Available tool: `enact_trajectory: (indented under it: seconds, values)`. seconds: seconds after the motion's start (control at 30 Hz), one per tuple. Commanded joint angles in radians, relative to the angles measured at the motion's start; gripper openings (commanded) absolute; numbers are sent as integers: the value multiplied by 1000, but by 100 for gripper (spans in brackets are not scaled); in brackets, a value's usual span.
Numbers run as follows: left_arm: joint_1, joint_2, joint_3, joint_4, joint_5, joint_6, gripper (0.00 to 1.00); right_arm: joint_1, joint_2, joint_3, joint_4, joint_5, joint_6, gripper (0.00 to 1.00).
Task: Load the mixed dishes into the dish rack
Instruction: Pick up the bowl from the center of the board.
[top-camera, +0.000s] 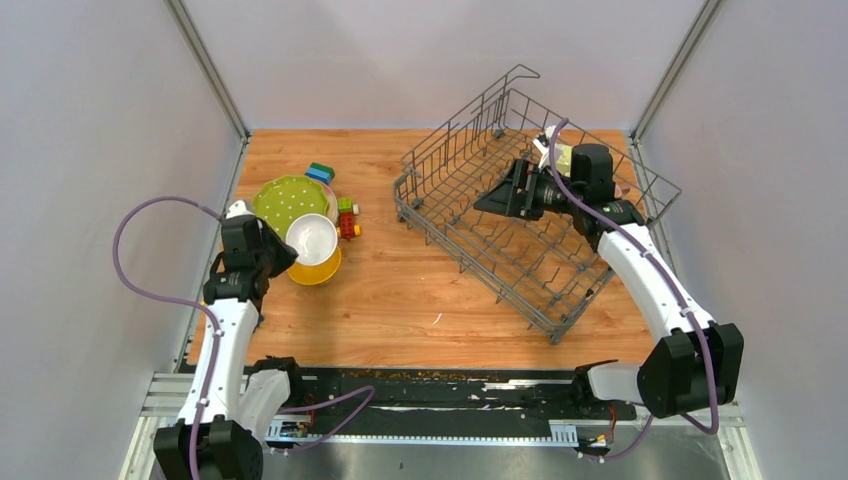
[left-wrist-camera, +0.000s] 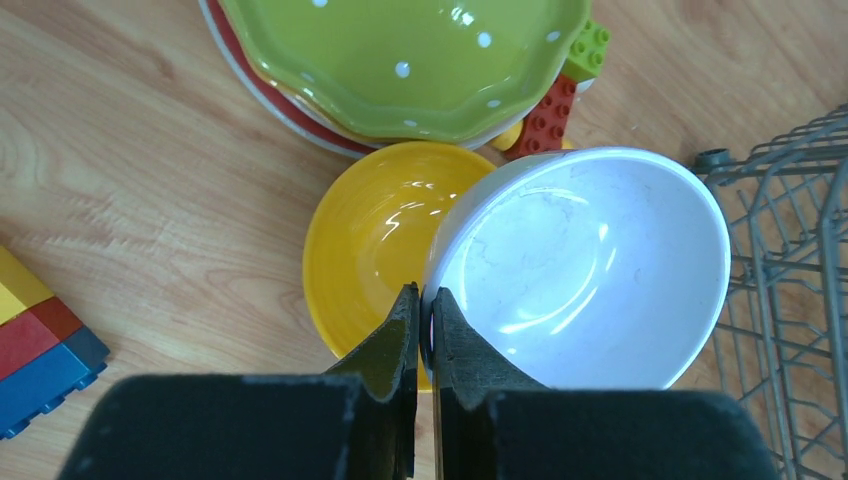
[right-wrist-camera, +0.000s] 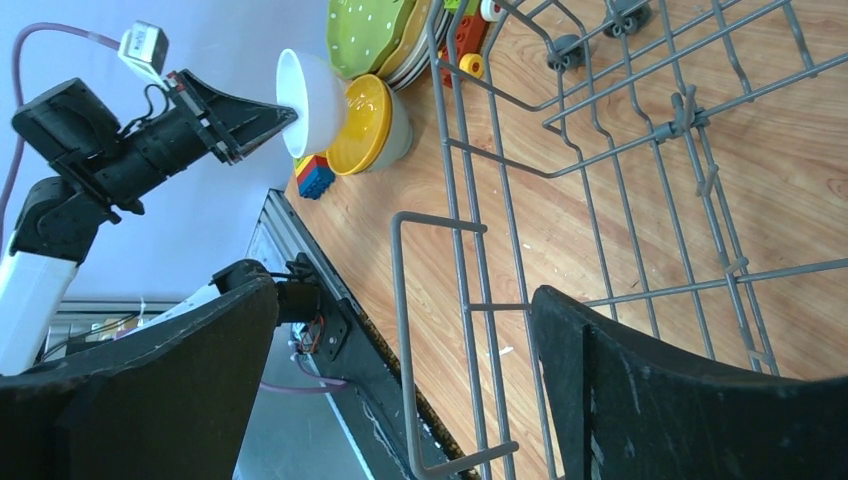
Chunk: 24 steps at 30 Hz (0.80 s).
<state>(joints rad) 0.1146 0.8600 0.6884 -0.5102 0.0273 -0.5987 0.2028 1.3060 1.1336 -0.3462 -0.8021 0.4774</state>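
Top view. Shows the dish rack (top-camera: 520, 250) in the right half of the frame, set aslant on the wooden table (top-camera: 400, 300). Places the right gripper (top-camera: 495, 190) above the rack, jaws spread wide. Groups the dishes at left centre: lime-green dotted plate (top-camera: 288, 198) uppermost, white bowl (top-camera: 312, 238) just below it, yellow bowl (top-camera: 320, 272) under the white one. Puts the left gripper (top-camera: 286, 252) at the white bowl's left rim, pinching it. Sets toy blocks (top-camera: 346, 218) just beside the plate's right edge.

Left wrist view. Catches two dark fingers (left-wrist-camera: 400, 340) at bottom centre, pressed together with the white bowl's thin rim between them. Fills right centre with the white bowl (left-wrist-camera: 590, 260), overlapping the yellow bowl (left-wrist-camera: 370, 240) at centre. Shows the lime-green dotted plate (left-wrist-camera: 400, 60) along the top on stacked plates (left-wrist-camera: 300, 120), toy blocks (left-wrist-camera: 540, 120) at its right edge and more at lower left, dish rack (left-wrist-camera: 790, 290) wires down the right edge.

Right wrist view. Frames two dark fingers (right-wrist-camera: 650, 400) at lower left and lower right, wide apart, dish rack (right-wrist-camera: 683, 118) wires between and beyond them. Shows, at upper left, the left gripper (right-wrist-camera: 285, 118) clamped on the white bowl (right-wrist-camera: 312, 100), tipped on edge beside the yellow bowl (right-wrist-camera: 370, 120). Tucks the lime-green dotted plate (right-wrist-camera: 365, 30) against the top edge, toy blocks (right-wrist-camera: 312, 178) just below the bowls.
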Motion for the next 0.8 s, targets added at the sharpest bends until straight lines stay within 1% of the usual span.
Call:
enact_trajectory:
  seconds: [0.0,0.13,0.3,0.37,0.4,0.53,0.63,0.77]
  values:
    - [7,-31,80,9,34,15,0,7,-58,24,52,34,12,100]
    - [7,-39,114,17,98,21,0,7,-77,5,94,31,36,100]
    - [7,-41,124,93,259,-1,0,8,-90,-22,160,-7,84,100]
    - [7,-39,116,142,329,-31,0,10,-103,-42,200,4,120,100]
    - [5,-37,104,196,389,-66,0,17,-120,-66,251,6,140,100]
    - [5,-34,72,316,505,-120,0,50,-154,-112,385,-3,159,100]
    - [5,-27,53,417,572,-159,0,80,-145,-107,398,-15,152,100]
    - [6,-17,43,496,645,-186,0,114,-117,-89,399,-26,170,100]
